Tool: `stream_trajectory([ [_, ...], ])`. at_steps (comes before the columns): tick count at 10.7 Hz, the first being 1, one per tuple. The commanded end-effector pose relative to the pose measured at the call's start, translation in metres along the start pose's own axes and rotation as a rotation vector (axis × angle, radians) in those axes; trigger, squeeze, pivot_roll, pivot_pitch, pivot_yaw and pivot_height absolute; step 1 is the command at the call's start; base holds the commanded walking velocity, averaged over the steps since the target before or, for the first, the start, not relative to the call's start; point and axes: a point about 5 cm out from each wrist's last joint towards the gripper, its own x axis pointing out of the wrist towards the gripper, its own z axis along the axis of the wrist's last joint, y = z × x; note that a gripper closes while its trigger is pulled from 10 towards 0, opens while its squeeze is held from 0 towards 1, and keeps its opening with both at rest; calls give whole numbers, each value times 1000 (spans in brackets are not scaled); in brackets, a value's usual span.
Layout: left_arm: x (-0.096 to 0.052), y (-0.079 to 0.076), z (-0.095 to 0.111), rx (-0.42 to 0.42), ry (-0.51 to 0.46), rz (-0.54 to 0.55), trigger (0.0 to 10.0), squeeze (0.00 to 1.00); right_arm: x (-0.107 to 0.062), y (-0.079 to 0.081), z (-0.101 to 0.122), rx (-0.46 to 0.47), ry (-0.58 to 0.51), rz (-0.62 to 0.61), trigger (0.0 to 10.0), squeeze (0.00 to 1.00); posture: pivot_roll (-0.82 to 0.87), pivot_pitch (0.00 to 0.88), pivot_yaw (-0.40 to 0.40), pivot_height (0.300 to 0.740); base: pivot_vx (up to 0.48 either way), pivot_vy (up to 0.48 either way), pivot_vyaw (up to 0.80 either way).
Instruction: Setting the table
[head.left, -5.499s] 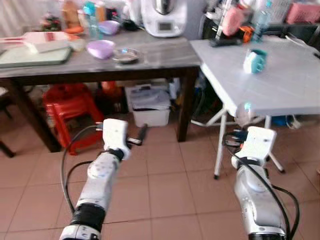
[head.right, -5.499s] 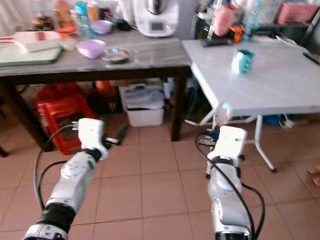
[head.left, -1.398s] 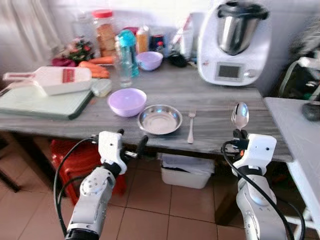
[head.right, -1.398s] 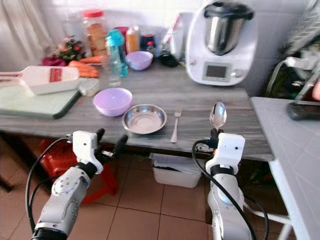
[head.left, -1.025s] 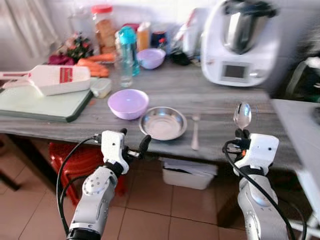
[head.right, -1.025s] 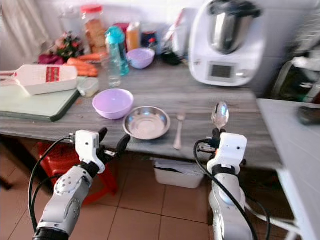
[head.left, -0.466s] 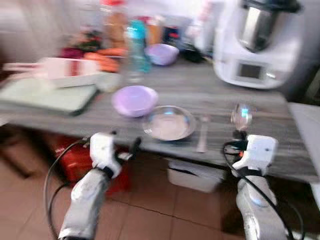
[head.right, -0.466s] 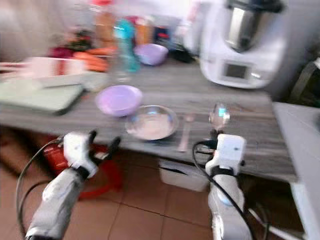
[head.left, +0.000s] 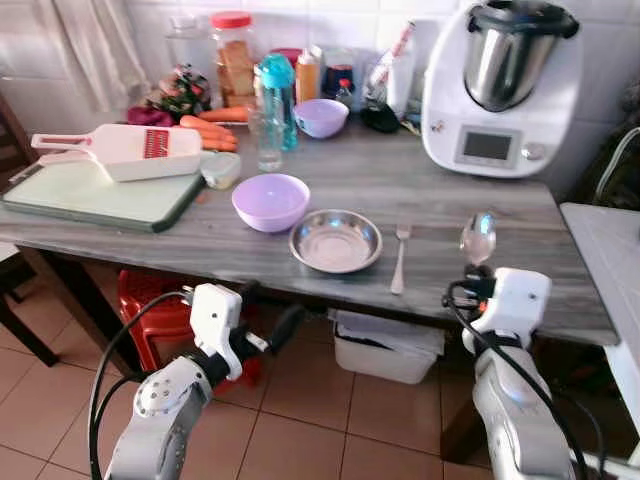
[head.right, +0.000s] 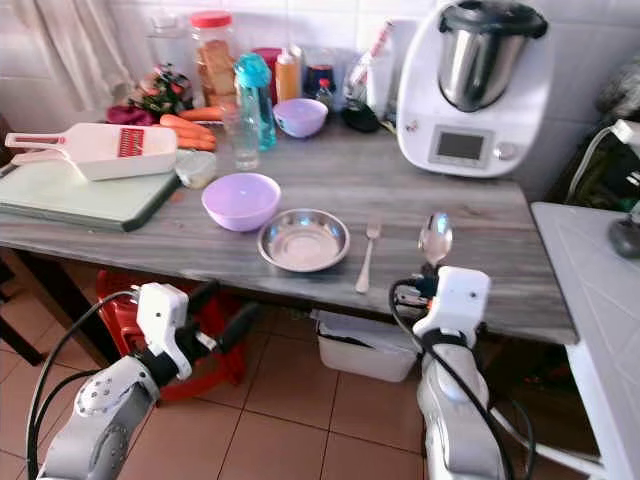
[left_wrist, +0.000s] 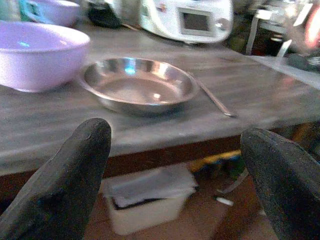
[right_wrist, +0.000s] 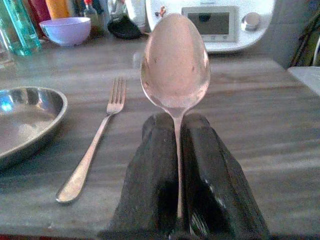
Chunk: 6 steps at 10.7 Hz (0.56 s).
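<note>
A steel plate (head.left: 336, 240) lies on the grey wooden table (head.left: 440, 200), with a fork (head.left: 400, 256) just to its right and a lilac bowl (head.left: 270, 200) to its left. My right gripper (head.left: 478, 277) is shut on a spoon (head.left: 478, 239), held upright at the table's front edge, right of the fork. In the right wrist view the spoon (right_wrist: 175, 62) stands between the black fingers (right_wrist: 152, 175). My left gripper (head.left: 268, 312) is open and hangs just off the table's front edge, in front of the plate (left_wrist: 138, 85).
A white kitchen machine (head.left: 500, 90) stands at the back right. Bottles, a jar, carrots and a second lilac bowl (head.left: 321, 117) crowd the back. A cutting board with a slicer (head.left: 115, 150) lies left. A red stool (head.left: 150, 300) and a white bin (head.left: 385, 345) sit underneath.
The camera has steadied after walking blur and the table sits slightly farther away. My left gripper has stayed at about the same height, just off the table edge. The right one still holds the spoon upright.
</note>
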Motion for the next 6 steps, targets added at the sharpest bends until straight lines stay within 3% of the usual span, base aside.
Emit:
stream_trajectory([
  [1, -1, -3, 4, 1, 7, -50, 10000, 0, 11, -4, 5, 0, 6, -3, 10000, 0, 9, 19, 18, 740, 0, 0, 0],
  [6, -3, -17, 0, -32, 50, -158, 10000, 0, 55, -5, 8, 20, 139, -27, 10000, 0, 20, 37, 14, 740, 0, 0, 0],
])
